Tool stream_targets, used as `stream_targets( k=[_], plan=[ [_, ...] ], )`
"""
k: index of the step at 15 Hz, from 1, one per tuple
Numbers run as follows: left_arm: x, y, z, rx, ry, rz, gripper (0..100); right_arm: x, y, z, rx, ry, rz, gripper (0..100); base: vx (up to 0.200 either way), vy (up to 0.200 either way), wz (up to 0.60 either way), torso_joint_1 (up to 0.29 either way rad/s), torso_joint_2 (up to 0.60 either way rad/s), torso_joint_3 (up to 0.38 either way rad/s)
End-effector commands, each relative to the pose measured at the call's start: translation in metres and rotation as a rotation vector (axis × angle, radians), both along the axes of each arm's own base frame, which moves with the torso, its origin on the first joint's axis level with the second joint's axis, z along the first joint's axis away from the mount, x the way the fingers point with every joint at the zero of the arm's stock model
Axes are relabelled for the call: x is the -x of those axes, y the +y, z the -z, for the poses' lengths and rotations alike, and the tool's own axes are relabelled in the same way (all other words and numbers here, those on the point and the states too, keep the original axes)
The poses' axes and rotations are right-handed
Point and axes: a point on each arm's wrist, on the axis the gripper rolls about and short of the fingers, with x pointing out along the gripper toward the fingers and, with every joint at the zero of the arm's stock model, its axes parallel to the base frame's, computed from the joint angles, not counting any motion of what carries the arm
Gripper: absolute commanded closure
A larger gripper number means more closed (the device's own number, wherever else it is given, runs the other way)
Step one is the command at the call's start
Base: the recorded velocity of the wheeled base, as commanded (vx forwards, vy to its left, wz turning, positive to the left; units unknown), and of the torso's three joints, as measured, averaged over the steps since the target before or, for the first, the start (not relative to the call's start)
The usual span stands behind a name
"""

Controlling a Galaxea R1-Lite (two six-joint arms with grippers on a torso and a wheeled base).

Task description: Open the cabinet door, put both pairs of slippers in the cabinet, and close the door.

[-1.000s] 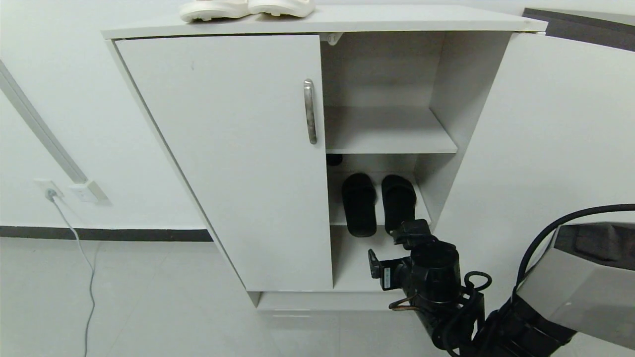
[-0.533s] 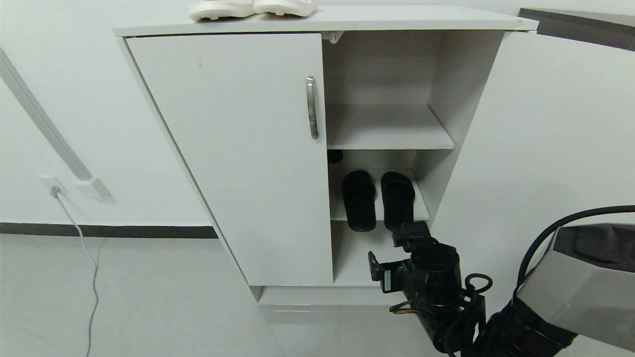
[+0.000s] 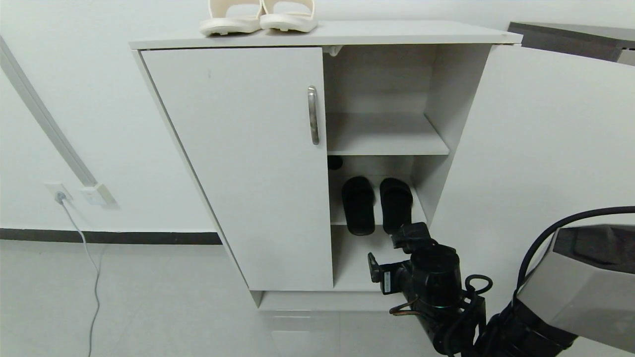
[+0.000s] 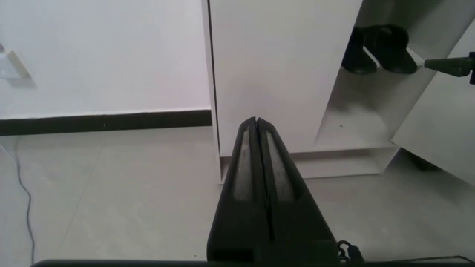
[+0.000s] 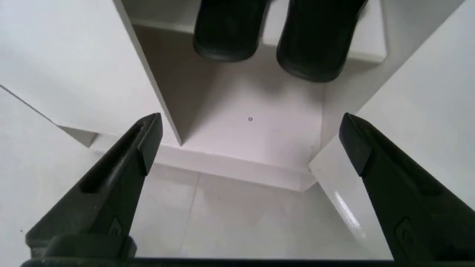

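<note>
A plain indoor room, most like a home entryway. A white shoe cabinet (image 3: 228,163) fills the centre of the frame, standing against a bare white wall (image 3: 74,74), with its right door (image 3: 545,148) swung open. Black slippers (image 3: 377,203) sit on a middle shelf and cream slippers (image 3: 258,20) lie on top, at upper centre. Pale glossy floor tiles (image 3: 149,307) cover the lower left, and a dark skirting strip (image 3: 109,236) runs along the wall's foot. At left are a wall socket (image 3: 58,193) with a grey cable (image 3: 74,223) plugged in and a slanting white cable duct (image 3: 44,117).
</note>
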Motion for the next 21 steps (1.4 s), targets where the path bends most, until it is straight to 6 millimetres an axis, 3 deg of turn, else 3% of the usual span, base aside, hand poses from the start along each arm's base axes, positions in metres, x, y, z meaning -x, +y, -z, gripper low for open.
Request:
stream_targets(
  k=[1, 8, 11, 15, 21],
  plan=[
    [0.000, 0.000, 0.000, 0.000, 0.002, 0.000, 100, 0.000, 0.000, 0.001, 0.005, 0.000, -0.001, 0, 0.000, 0.000, 0.00, 0.002, 0.00, 0.193],
    [0.000, 0.000, 0.000, 0.002, 0.002, -0.005, 100, 0.000, -0.001, 0.000, 0.029, -0.004, -0.002, 0, 0.000, 0.000, 0.00, 0.003, 0.01, 0.134],
    [0.000, 0.000, 0.000, -0.006, 0.000, -0.003, 100, 0.001, -0.004, -0.015, 0.034, -0.040, -0.007, 0, 0.000, 0.000, 0.00, 0.002, 0.00, 0.019],
    [0.000, 0.000, 0.000, -0.006, 0.000, -0.002, 100, 0.005, -0.007, -0.013, 0.045, -0.030, -0.011, 0, 0.000, 0.000, 0.00, 0.000, 0.00, 0.000],
    [0.000, 0.000, 0.000, -0.006, 0.000, -0.002, 100, 0.007, -0.008, -0.010, 0.054, -0.019, -0.017, 0, 0.000, 0.200, 0.00, 0.005, 0.00, 0.002]
  ],
)
